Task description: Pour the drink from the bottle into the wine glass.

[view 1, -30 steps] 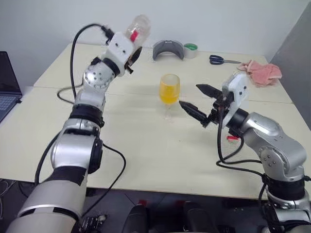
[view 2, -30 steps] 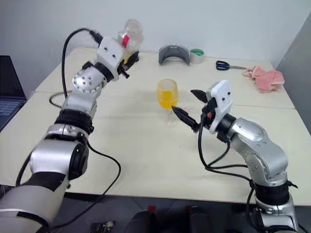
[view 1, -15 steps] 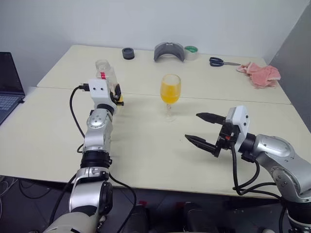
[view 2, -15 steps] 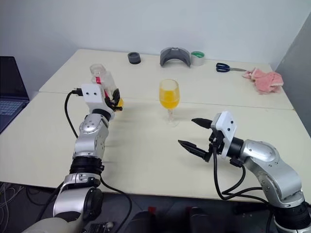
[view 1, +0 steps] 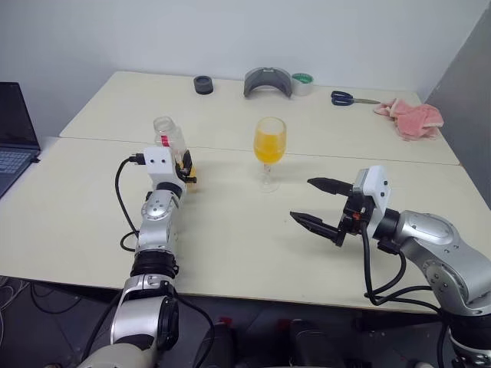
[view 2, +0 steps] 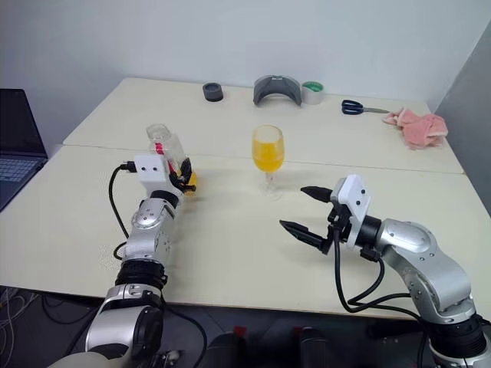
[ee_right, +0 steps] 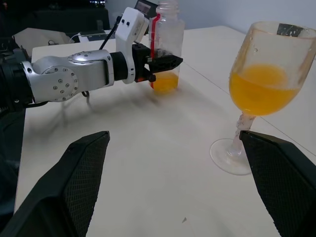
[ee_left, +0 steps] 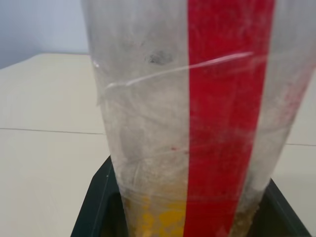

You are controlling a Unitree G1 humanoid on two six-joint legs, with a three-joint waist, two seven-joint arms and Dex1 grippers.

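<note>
The bottle (view 1: pixel 170 136) stands upright at the left of the table, clear with a red stripe, and a little orange drink (ee_right: pixel 165 83) sits in its bottom. My left gripper (view 1: pixel 185 167) is shut on its lower part; whether the base touches the table I cannot tell. The wine glass (view 1: pixel 269 147) stands in the middle of the table, its bowl about half full of the orange drink (ee_right: pixel 264 89). To the right of the glass and nearer the front edge, my right gripper (view 1: pixel 301 199) is open and holds nothing, well apart from the stem.
Along the far edge lie a black tape roll (view 1: pixel 203 84), a grey curved object (view 1: pixel 266 79), a green-and-white tape roll (view 1: pixel 301 82), scissors (view 1: pixel 349 96) and a pink cloth (view 1: pixel 410 116). A laptop (view 1: pixel 11 138) sits at the far left.
My left arm brought the bottle down from high and tilted to upright, low at the left. The right gripper drew back from the glass stem towards the front, still open.
</note>
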